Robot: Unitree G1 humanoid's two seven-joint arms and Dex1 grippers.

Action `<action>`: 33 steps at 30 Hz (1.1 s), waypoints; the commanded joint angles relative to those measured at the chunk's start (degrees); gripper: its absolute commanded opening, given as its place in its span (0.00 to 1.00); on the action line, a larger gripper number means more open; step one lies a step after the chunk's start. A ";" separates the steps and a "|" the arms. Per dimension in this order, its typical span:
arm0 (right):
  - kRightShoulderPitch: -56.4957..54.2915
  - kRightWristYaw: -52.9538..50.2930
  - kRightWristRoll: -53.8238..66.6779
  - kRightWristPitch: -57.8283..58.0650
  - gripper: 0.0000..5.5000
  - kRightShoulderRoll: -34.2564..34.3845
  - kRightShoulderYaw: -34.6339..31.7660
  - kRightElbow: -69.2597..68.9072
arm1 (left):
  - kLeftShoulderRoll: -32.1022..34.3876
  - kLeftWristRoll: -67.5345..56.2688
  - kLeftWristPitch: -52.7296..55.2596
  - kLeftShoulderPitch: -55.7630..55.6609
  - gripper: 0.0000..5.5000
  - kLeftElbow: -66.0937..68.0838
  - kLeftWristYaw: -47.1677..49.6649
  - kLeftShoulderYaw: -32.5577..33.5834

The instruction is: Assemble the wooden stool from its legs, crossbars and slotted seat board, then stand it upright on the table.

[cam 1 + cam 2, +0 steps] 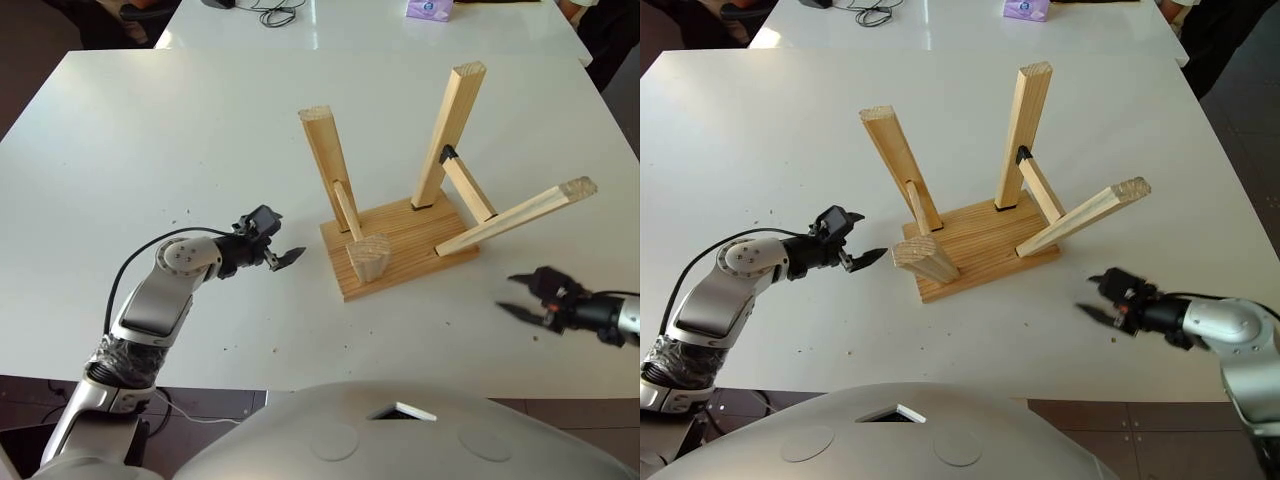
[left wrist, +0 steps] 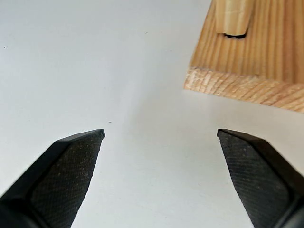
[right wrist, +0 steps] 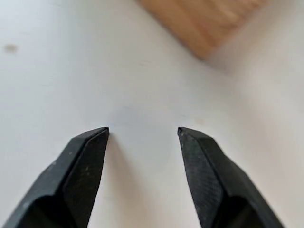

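Your upturned stool (image 1: 452, 120) sits mid-frame on the glossy white surface (image 1: 150, 140), with cables (image 1: 275, 12) at the top edge.
Its grained seat board (image 1: 400, 262) lies flat and its square legs (image 1: 328, 165) splay upward. The left gripper (image 1: 288, 259) is just left of the board and the right gripper (image 1: 508, 293) is at lower right. Both have their fingers apart.

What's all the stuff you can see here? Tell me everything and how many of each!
table: one, white, under everything.
seat board: one, light wood, lying flat in the middle of the table.
legs: four, light wood, stuck in the seat board and pointing up, some leaning.
crossbars: two, light wood, each between a pair of legs.
second table: one, white, behind the first.
cable: one tangle, black, on the second table.
packet: one, purple, on the second table.
left gripper: one, black, open, left of the seat board.
right gripper: one, black, open, right of the seat board, near the table's front edge.
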 commanded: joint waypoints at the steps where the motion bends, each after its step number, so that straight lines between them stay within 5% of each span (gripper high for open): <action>1: -10.30 -7.28 -1.61 -2.32 0.49 6.95 1.99 8.49 | 1.36 -0.57 -0.52 0.92 0.81 -1.74 -2.46 -0.86; 9: -12.32 -10.48 -1.82 -2.98 0.49 16.82 9.71 5.49 | 0.41 2.11 -3.35 0.37 0.81 2.11 -2.96 -4.06; 17: -6.62 -9.29 -1.30 -1.13 0.49 16.68 12.26 -2.96 | -1.72 4.09 -5.51 -1.42 0.81 6.95 -0.57 -4.21; 33: -5.06 -11.71 -2.24 2.17 0.49 18.23 14.45 -8.46 | 4.31 2.43 -9.12 0.34 0.81 4.61 -7.15 -1.38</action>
